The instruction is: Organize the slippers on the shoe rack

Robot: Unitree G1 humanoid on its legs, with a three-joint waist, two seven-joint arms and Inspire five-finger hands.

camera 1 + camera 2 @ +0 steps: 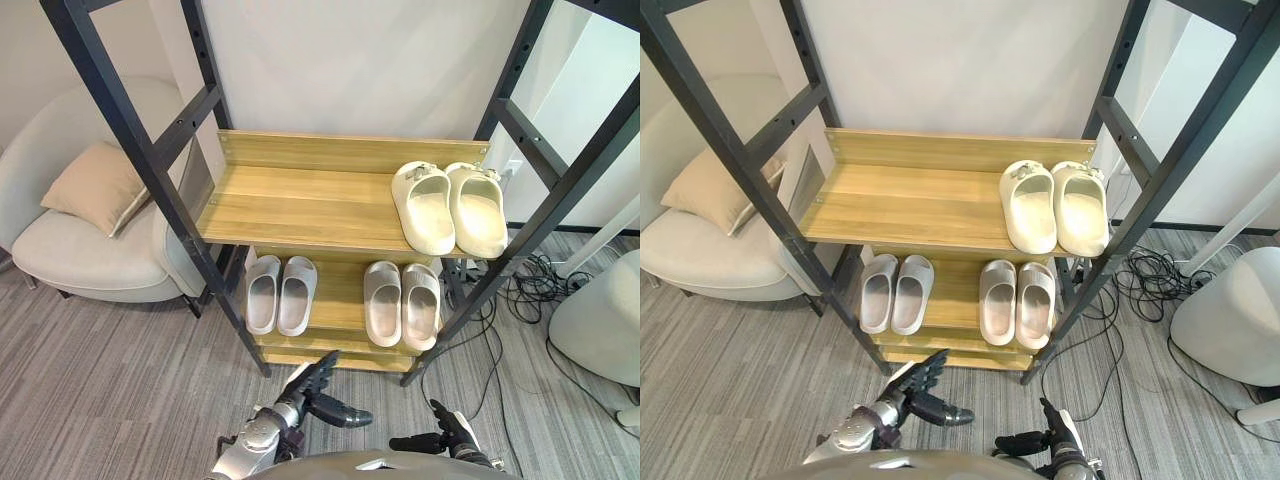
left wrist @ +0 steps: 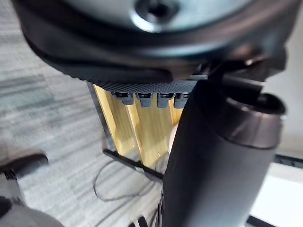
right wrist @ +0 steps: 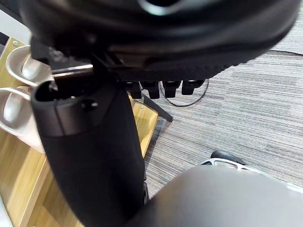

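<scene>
Overhead, the left eye view shows the rack point(image 1: 120, 110) standing on carpet point(image 1: 100, 380) with three pairs in place. A cream pair point(image 1: 425, 205) sits side by side at the right end of the upper shelf point(image 1: 300, 205). On the lower shelf point(image 1: 338, 290), a grey pair point(image 1: 263, 295) lies at the left and a beige pair point(image 1: 383, 302) at the right, the two pairs apart. An armchair point(image 1: 80, 250) with a cushion point(image 1: 95, 185) stands left of the rack. The left hand point(image 1: 305, 392) hovers low in front of the rack, fingers spread and straight, thumb out, holding nothing. The right hand point(image 1: 450, 432) hangs beside it, apart, also empty. The right eye view agrees on every position. The left wrist view shows straight fingertips point(image 2: 142, 98) in a row with the thumb point(image 2: 213, 165) standing clear, nothing between them, and shelf wood beyond. The right wrist view likewise shows extended fingertips point(image 3: 170, 87) and a free thumb point(image 3: 90, 156), nothing grasped, with pale slippers on shelf wood past the hand.
</scene>
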